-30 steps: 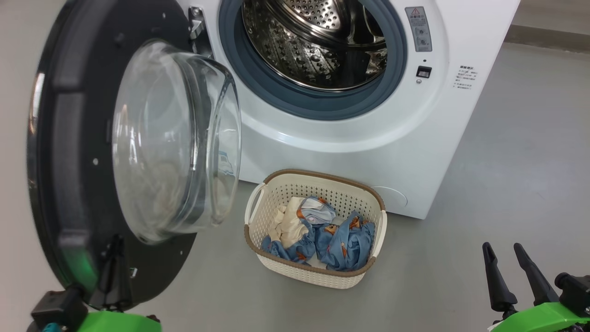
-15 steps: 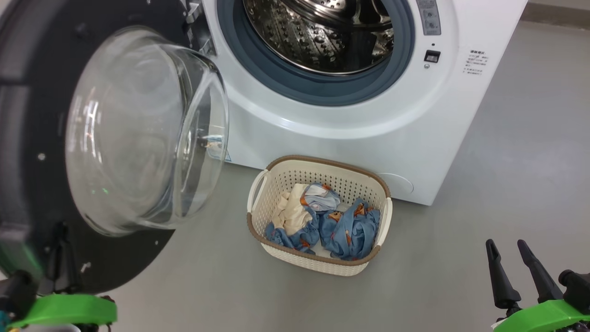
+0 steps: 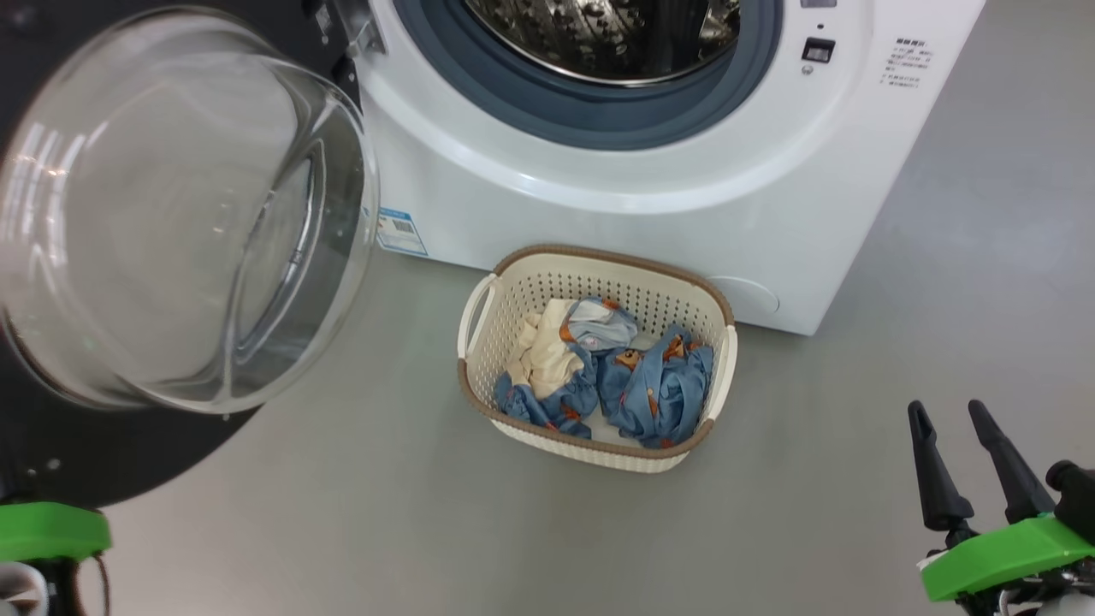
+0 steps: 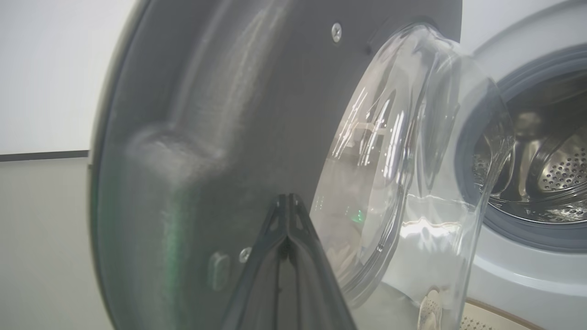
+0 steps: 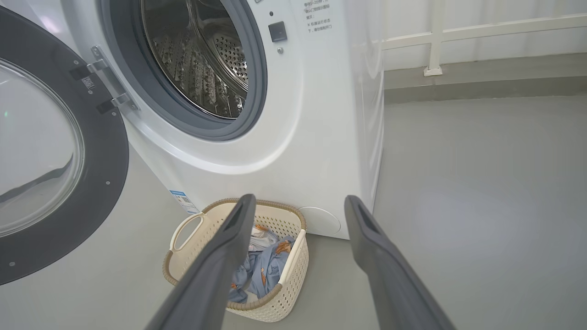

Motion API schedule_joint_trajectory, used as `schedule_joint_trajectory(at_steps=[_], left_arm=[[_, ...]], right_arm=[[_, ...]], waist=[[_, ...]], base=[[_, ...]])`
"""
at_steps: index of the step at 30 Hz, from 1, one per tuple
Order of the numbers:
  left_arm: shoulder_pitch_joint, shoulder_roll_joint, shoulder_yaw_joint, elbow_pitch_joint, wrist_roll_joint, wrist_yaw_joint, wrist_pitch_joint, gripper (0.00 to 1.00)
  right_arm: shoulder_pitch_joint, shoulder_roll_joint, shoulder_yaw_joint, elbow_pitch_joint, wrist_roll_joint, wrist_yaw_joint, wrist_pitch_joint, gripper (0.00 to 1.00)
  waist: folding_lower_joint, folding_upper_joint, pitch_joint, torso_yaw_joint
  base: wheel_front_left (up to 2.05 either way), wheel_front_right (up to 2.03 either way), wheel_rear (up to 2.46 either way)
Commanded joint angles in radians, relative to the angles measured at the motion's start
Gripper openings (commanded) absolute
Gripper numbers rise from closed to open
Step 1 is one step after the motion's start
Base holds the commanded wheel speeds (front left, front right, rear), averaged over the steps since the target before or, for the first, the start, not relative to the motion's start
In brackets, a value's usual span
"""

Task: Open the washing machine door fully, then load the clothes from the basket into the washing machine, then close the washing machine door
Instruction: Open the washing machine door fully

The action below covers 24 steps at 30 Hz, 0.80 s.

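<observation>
Inspector: Two grippers checked. The left gripper [image 4: 286, 198] has its fingers pressed together and holds nothing. Its tips are at the dark inner face of the washing machine door [image 4: 206, 114]; contact cannot be confirmed. The right gripper [image 3: 946, 409] is spread wide, empty, and well apart from the basket [image 3: 599, 255].

Operator: Door status?

Inspector: Swung clear of the drum [image 3: 599, 34], arguably short of full. Recommend pushing the black ring [image 3: 128, 453], not the glass bowl [image 3: 171, 214], following the arc about the hinge [image 3: 361, 36]. The clothes [image 3: 650, 385] lie in the basket, just before the washing machine [image 3: 599, 197].
</observation>
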<state>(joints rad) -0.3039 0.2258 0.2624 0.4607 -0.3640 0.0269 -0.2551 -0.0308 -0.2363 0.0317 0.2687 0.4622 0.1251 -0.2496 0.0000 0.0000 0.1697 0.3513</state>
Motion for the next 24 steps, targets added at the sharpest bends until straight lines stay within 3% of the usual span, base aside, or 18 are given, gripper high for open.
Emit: schedule_joint_trajectory(at_steps=[1,24], left_arm=[[-0.041,0.064,0.056,-0.016,0.014,0.006,-0.007,0.0],[-0.257,0.18,0.305,0.212,0.098,-0.085,-0.007,0.0]], right_arm=[[-0.028,-0.025,0.02,-0.026,-0.012,0.006,-0.012,1.0],[-0.135,-0.057,0.02,-0.049,-0.027,0.006,-0.012,1.0]], waist=[[0.0,0.0,0.022,-0.001],[0.0,0.0,0.197,-0.015]], base=[[0.0,0.0,0.0],[0.0,0.0,0.0]])
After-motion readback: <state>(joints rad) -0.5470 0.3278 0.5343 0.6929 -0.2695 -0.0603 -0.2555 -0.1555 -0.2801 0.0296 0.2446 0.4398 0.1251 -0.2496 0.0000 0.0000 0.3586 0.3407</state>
